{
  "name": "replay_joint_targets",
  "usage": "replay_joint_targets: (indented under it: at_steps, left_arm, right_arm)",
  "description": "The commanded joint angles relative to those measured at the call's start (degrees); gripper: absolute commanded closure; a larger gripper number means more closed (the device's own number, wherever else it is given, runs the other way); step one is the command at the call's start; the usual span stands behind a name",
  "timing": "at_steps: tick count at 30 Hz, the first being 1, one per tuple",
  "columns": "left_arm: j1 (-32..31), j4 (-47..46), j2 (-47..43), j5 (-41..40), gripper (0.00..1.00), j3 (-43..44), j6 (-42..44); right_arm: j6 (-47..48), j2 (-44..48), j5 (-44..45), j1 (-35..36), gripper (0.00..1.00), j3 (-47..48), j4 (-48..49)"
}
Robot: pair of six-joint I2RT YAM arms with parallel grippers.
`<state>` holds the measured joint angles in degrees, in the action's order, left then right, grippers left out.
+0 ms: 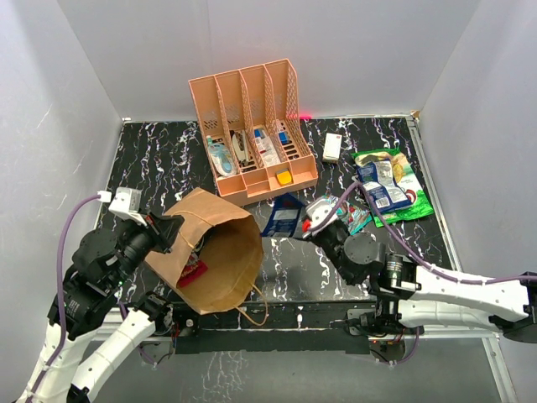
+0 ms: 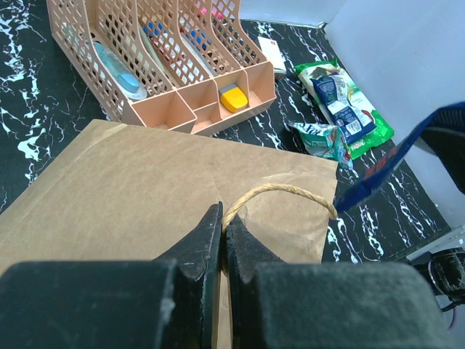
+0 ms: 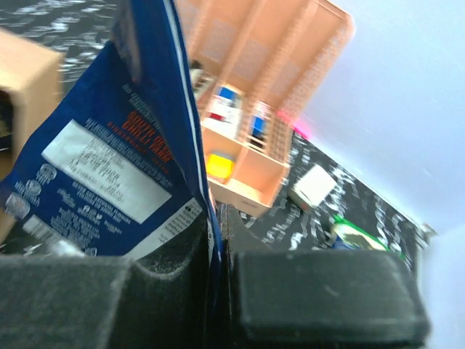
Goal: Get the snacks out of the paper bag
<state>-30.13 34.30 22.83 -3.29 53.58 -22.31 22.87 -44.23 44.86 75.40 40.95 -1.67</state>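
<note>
the creased brown kraft paper bag [image 1: 220, 252] lies tipped at seven o'clock (a red packet [image 1: 192, 270] inside), its rope handle pinched tight by the left gripper [image 2: 222, 218]; the right gripper [image 3: 218, 222] clamps a dark blue glossy snack packet [image 1: 283, 216] at centre.

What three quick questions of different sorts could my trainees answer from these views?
1. True or false: the right gripper is shut on a dark blue packet.
2. What does the left gripper pinch? A) the paper bag B) the white remote C) the orange rack
3. In the top view, what colour is the packet showing inside the bag's open mouth?
Key: 1 true; 2 A; 3 red.
</note>
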Motion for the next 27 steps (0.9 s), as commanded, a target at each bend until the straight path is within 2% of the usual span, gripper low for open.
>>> replay_joint_targets:
  at_steps: [1,5,8,11,16,18,22,27]
  left_arm:
    - [-0.19,-1.25,1.07,-0.61,1.0,0.65,0.33]
    - [-0.15,-1.35,1.25,-0.29,1.0,0.94,0.33]
    - [-0.19,-1.35,1.42,0.09,1.0,1.06,0.27]
    - [-0.19,-1.35,1.21,0.42,1.0,1.0,0.09]
    - [-0.1,-0.91,0.61,0.32,1.0,1.35,-0.09]
    - [-0.19,-0.72,0.34,0.15,1.0,1.58,-0.18]
    - [-0.18,-0.46,-0.27,-0.24,1.0,1.74,-0.37]
    - [-0.11,-1.18,-0.01,-0.56,1.0,2.13,0.46]
  right_arm:
    - [-3.06,2.4,11.6,-8.61,0.92,-1.21,10.19]
    - [-11.78,3.82,8.98,-19.64,0.92,-3.23,9.33]
    - [-16.89,1.18,7.42,-26.15,0.92,-2.62,6.94]
    - [-18.57,-3.79,5.55,-32.28,0.92,-1.29,5.72]
    - [-21.01,-12.0,-6.66,-46.44,0.92,2.46,4.52]
    - [-19.98,-15.54,-7.74,-50.45,0.92,3.34,4.33]
    - [-17.08,-20.66,-4.28,-53.02,0.92,4.18,3.08]
    - [-17.1,-22.24,-6.61,-52.86,0.92,1.7,1.3]
